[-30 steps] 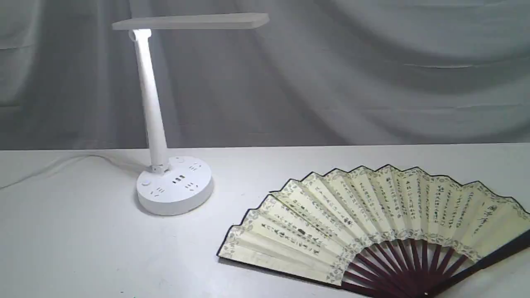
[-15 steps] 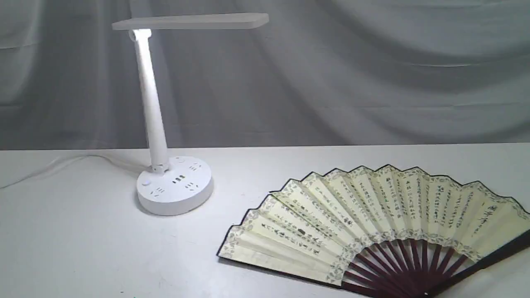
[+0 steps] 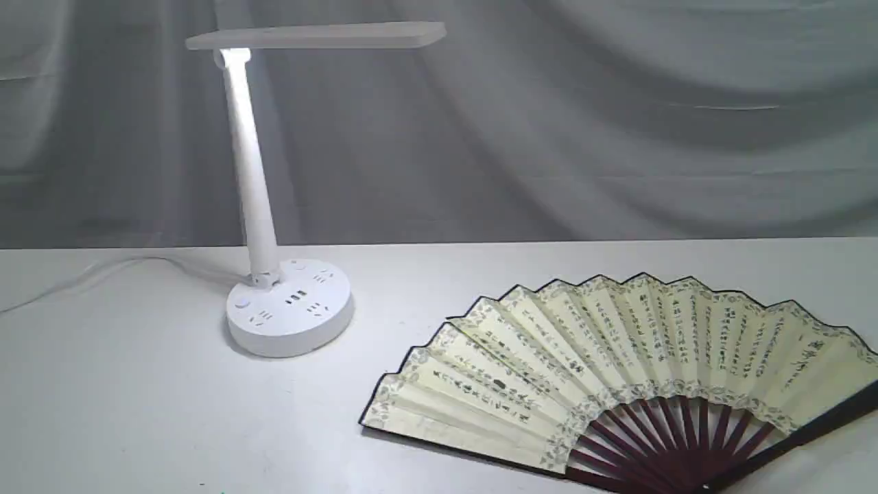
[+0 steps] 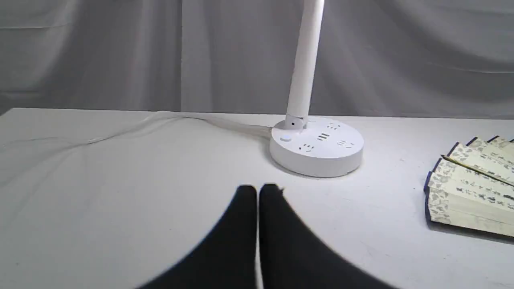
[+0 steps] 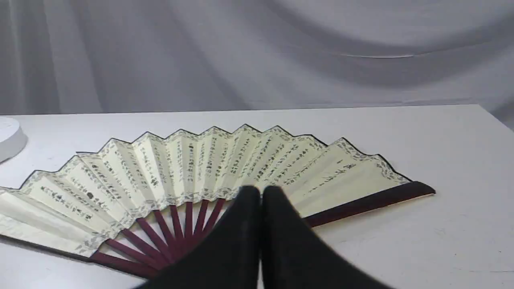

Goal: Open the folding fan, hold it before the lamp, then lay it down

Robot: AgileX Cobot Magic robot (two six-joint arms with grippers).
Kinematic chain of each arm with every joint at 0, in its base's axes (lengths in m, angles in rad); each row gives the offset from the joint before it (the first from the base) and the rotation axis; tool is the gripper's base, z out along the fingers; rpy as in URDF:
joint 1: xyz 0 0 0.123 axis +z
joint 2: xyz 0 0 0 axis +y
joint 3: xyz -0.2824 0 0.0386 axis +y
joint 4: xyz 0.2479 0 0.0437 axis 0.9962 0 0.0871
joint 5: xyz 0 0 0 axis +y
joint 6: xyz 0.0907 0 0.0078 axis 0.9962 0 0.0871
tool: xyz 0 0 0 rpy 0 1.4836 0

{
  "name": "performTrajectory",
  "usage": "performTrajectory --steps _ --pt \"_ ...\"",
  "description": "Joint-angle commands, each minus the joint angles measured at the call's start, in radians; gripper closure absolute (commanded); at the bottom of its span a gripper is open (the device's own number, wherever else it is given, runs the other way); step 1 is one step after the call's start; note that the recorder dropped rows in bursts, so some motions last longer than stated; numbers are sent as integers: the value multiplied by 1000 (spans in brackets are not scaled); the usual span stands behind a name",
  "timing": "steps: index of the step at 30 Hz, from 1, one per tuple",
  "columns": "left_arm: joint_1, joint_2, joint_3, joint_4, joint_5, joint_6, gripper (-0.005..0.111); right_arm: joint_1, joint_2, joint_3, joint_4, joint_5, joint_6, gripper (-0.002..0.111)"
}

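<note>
The folding fan (image 3: 617, 357) lies spread open and flat on the white table at the front right, cream leaf with black calligraphy, maroon ribs toward the front edge. The white lamp (image 3: 288, 309) stands to its left, stem upright, flat head (image 3: 315, 36) lit near the stem. Neither gripper shows in the exterior view. In the left wrist view my left gripper (image 4: 258, 188) is shut and empty, above bare table short of the lamp base (image 4: 317, 146); the fan's edge (image 4: 470, 188) shows beside it. In the right wrist view my right gripper (image 5: 261, 190) is shut and empty, near the fan (image 5: 192, 168).
A white cable (image 3: 89, 271) runs from the lamp base off the left side of the table. A grey cloth backdrop (image 3: 583, 123) hangs behind the table's far edge. The table's right corner (image 5: 482, 110) shows in the right wrist view.
</note>
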Motion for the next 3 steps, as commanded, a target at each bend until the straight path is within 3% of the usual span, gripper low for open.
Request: performTrajectory --steps 1,3 --pt "-5 -3 5 0 0 2 107 2 -5 4 4 0 0 108" --pt "-5 -3 5 0 0 2 107 2 -5 4 4 0 0 108"
